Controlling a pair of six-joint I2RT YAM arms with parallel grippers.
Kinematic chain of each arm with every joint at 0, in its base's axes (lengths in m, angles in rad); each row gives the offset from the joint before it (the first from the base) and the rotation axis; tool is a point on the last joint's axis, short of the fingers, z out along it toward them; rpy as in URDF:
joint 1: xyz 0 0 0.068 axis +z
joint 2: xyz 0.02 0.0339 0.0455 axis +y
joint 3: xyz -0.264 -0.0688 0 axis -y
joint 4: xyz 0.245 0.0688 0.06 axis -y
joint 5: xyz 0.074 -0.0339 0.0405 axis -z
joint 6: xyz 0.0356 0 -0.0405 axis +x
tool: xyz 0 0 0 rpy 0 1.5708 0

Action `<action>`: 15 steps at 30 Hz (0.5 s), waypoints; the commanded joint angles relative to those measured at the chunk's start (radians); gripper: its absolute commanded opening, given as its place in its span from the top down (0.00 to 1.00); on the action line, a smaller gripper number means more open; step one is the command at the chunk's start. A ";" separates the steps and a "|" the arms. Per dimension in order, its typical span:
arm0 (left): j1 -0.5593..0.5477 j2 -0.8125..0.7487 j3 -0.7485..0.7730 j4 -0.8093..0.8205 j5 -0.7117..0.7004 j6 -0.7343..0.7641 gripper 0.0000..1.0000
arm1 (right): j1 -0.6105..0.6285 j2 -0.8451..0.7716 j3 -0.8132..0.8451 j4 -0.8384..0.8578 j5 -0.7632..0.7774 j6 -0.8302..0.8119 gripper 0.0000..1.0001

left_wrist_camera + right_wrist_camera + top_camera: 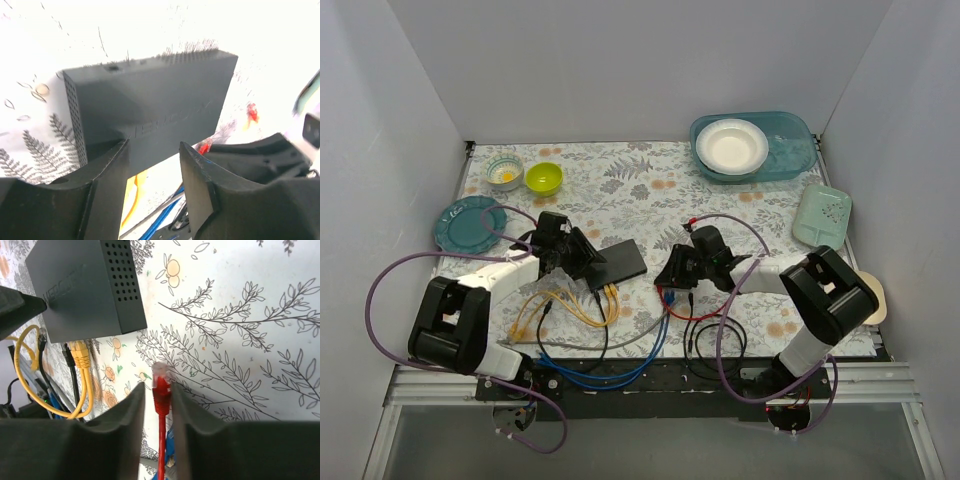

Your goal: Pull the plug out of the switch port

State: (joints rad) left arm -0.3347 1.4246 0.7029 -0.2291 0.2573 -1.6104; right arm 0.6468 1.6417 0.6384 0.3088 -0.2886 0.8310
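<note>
The switch (623, 262) is a flat black box lying on the floral cloth at the table's middle; it also shows in the left wrist view (150, 105) and the right wrist view (85, 287). Yellow plugs (80, 354) and a black one sit in its near edge. My left gripper (582, 262) is open, its fingers (107, 175) over the switch's near left edge. The red plug (161, 389) is out of the switch. It stands between the narrowly parted fingers of my right gripper (670, 272), against the right one, with a gap on the left.
Yellow, blue, black, grey and red cables (605, 345) coil on the cloth in front of the switch. A teal plate (470, 224) and two small bowls (524, 174) stand at the back left. A teal bin holding a white bowl (732, 146) and a green tray (822, 215) are at the right.
</note>
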 commanded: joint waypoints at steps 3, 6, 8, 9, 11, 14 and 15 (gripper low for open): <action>0.029 -0.001 0.075 0.043 0.048 0.027 0.55 | 0.054 -0.062 0.099 -0.080 0.062 -0.107 0.55; 0.034 0.036 0.078 0.054 0.077 0.021 0.56 | 0.088 -0.031 0.170 -0.083 0.042 -0.115 0.53; 0.039 0.057 0.067 0.063 0.100 0.012 0.55 | 0.103 0.010 0.188 -0.068 0.005 -0.112 0.53; 0.043 0.063 0.061 0.065 0.106 0.010 0.55 | 0.119 0.026 0.193 -0.042 -0.010 -0.106 0.53; 0.046 0.077 0.040 0.076 0.121 0.006 0.56 | 0.135 0.058 0.188 -0.013 -0.027 -0.083 0.54; 0.054 0.097 0.014 0.083 0.135 0.006 0.57 | 0.180 0.104 0.187 0.033 -0.046 -0.059 0.54; 0.057 0.102 0.009 0.086 0.145 0.006 0.57 | 0.188 0.121 0.196 0.032 -0.052 -0.058 0.54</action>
State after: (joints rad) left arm -0.2916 1.5158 0.7467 -0.1623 0.3550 -1.6043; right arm 0.7940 1.7054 0.8146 0.2924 -0.2947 0.7589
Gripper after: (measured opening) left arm 0.437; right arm 0.464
